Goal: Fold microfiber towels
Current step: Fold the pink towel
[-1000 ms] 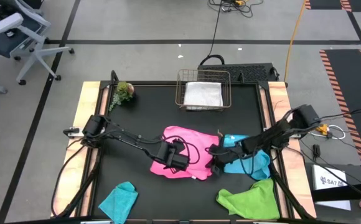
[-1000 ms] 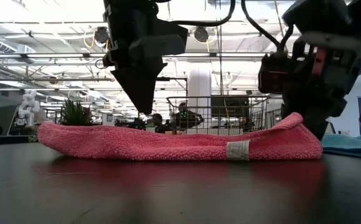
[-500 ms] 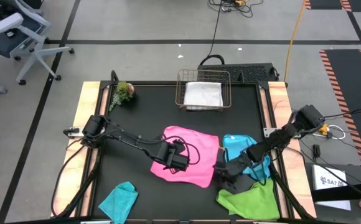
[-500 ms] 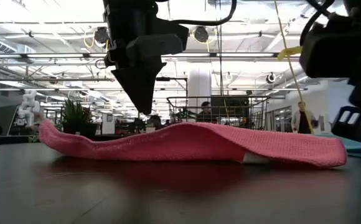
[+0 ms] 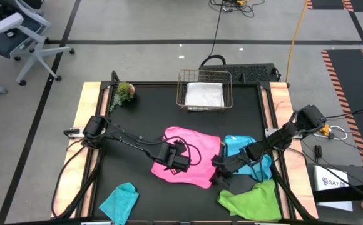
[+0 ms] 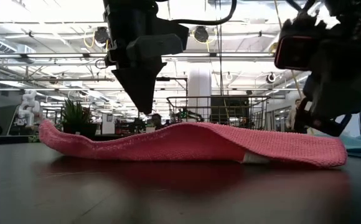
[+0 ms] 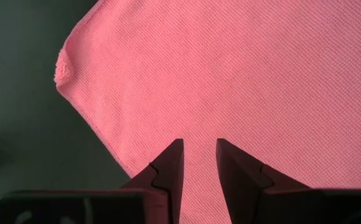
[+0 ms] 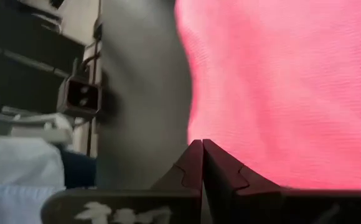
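Note:
The hot pink towel [image 5: 194,150] lies spread out in the middle of the black table, with a low hump [image 6: 193,134] along it. My left gripper [image 5: 178,162] points down over the towel's near left part [image 7: 261,74]. It is open by a narrow gap [image 7: 199,144], and its tips [image 6: 144,107] hang just above the cloth. My right gripper [image 5: 216,178] is shut [image 8: 200,143] at the towel's near right edge. The sky blue towel [image 5: 244,153] lies under the right arm. My right gripper's shut fingertips [image 8: 193,155] slant down from the table's right side at the pink towel's near right edge [image 8: 196,124]. I cannot tell whether they touch it. That end of the towel [image 6: 330,152] lies flat on the table.
A lime green towel [image 5: 253,200] lies at the near right and a teal towel [image 5: 120,201] at the near left. At the far edge stands a wire basket [image 5: 183,94] with a white towel [image 5: 204,95] in it. A small plant [image 5: 125,92] stands at the far left.
The pink towel's right part, folded over onto the rest a second ago, has been drawn toward the near right and now lies spread flat. Its left part stayed put. My right gripper went toward the table's near right, then came back a little and rose.

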Controlling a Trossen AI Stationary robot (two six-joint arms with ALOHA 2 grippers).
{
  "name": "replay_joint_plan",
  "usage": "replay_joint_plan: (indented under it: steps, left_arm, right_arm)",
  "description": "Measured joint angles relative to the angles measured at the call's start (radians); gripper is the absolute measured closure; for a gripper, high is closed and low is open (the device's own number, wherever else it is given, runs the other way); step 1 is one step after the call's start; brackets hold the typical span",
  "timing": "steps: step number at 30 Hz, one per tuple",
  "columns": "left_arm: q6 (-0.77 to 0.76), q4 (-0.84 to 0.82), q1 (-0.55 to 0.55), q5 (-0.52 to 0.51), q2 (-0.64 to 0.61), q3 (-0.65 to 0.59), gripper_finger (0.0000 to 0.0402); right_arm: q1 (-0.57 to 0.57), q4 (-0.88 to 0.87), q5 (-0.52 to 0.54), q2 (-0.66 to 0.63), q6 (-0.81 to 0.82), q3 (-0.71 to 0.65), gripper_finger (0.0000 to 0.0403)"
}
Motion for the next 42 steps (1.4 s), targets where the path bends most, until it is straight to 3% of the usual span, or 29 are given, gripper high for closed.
replay_joint_plan:
  steps: [6,12,22,32,42]
  left_arm:
    - [0.000,0.000,0.009,-0.003,0.000,0.000,0.0305]
    - [0.023,0.000,0.025,-0.003,0.000,0.000,0.0305]
    - [0.079,-0.001,0.027,-0.003,0.000,0.000,0.0305]
    - [0.106,-0.007,0.018,0.014,0.000,0.000,0.0305]
    - [0.117,-0.009,0.015,0.015,0.000,0.000,0.0305]
  right_arm:
    - [0.015,-0.040,-0.002,0.000,-0.005,0.025,0.0403]
    - [0.020,-0.191,0.054,0.011,-0.060,0.111,0.0403]
    - [0.053,-0.358,0.100,0.164,-0.131,0.322,0.0403]
    - [0.061,-0.338,0.100,0.237,-0.102,0.334,0.0403]
    - [0.184,-0.379,0.021,0.230,0.039,0.335,0.0403]
